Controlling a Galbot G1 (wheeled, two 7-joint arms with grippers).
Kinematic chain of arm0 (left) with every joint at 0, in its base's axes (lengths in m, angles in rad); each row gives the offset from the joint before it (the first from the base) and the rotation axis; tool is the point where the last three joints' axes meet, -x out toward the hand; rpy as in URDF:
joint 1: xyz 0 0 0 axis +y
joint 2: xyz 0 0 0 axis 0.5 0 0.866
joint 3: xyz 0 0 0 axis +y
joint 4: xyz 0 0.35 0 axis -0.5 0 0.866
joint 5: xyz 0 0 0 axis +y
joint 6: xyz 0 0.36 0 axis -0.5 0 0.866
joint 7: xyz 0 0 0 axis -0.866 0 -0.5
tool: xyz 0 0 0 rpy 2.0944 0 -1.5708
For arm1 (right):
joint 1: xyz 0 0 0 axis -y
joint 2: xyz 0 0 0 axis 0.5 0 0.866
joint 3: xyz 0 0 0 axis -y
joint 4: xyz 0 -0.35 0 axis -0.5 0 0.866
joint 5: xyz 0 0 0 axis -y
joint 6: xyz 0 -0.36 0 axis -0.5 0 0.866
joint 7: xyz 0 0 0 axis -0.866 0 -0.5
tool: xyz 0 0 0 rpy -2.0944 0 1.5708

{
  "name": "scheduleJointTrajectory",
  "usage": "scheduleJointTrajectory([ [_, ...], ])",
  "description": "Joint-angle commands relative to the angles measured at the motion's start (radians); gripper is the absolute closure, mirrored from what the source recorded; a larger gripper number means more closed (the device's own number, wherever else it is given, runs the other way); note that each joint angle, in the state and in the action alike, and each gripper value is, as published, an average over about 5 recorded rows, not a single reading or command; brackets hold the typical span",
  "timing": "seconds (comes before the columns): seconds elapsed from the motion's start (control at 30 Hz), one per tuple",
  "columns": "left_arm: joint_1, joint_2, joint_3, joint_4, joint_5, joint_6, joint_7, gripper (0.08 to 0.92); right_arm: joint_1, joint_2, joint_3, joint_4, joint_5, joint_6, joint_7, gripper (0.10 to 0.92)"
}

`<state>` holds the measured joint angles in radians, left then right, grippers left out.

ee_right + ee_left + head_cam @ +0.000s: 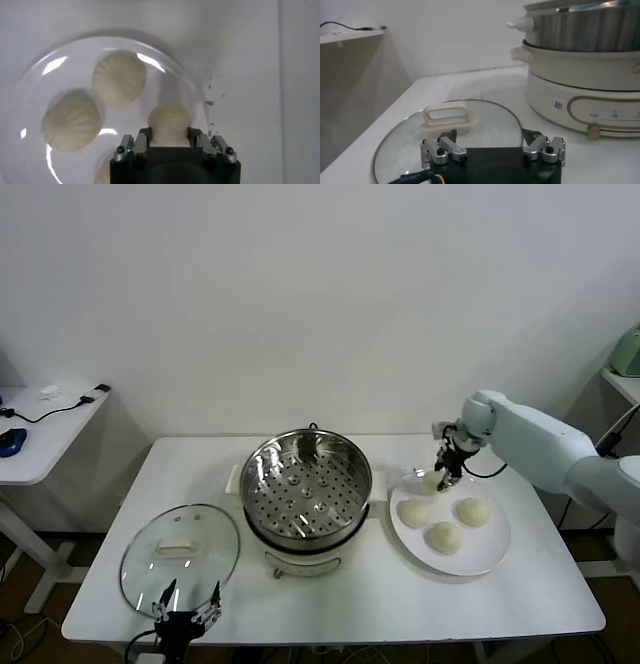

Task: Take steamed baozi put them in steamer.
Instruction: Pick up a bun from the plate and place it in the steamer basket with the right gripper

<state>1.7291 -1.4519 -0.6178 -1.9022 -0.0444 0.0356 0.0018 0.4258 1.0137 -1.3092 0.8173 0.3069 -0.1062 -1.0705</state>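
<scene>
The steamer stands mid-table, its perforated tray empty; the left wrist view shows it too. A white plate to its right holds three baozi. My right gripper is at the plate's back left edge, shut on the fourth baozi. In the right wrist view the fingers press both sides of this baozi; three others lie on the plate. My left gripper is open and empty at the table's front left.
A round glass lid with a cream handle lies flat left of the steamer, under the left gripper. A white side table with cables stands at the far left.
</scene>
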Motion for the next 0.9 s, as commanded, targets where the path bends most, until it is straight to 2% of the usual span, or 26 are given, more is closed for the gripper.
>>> scheduleJointTrajectory([
  [0.03,0.008,0.005,0.0,-0.015,0.001,-0.002,0.0,0.177,0.31,-0.025,-0.199,0.254,0.156,0.01,-0.004,0.508],
  [0.13,0.017,0.018,-0.001,-0.027,0.001,-0.01,-0.001,0.177,0.501,0.033,-0.28,0.415,0.238,0.053,0.0,0.505],
  [0.23,0.018,0.017,0.006,-0.04,0.008,-0.01,0.0,0.177,0.628,0.122,-0.295,0.505,0.273,0.139,0.006,0.5],
  [0.43,0.017,0.003,0.032,-0.048,0.029,-0.001,0.001,0.177,0.677,0.302,-0.285,0.599,0.231,0.333,0.018,0.501],
  [0.53,0.022,-0.003,0.043,-0.051,0.042,-0.003,0.001,0.177,0.608,0.334,-0.287,0.625,0.145,0.419,0.036,0.5],
  [0.63,0.027,-0.009,0.048,-0.052,0.051,-0.006,0.0,0.177,0.492,0.336,-0.271,0.583,-0.021,0.534,0.051,0.501],
  [0.77,0.035,-0.015,0.047,-0.055,0.059,-0.008,-0.003,0.177,0.311,0.334,-0.207,0.418,-0.273,0.707,0.102,0.501],
  [0.9,0.042,-0.018,0.044,-0.057,0.062,-0.009,-0.005,0.177,0.172,0.339,-0.145,0.265,-0.414,0.775,0.157,0.501],
])
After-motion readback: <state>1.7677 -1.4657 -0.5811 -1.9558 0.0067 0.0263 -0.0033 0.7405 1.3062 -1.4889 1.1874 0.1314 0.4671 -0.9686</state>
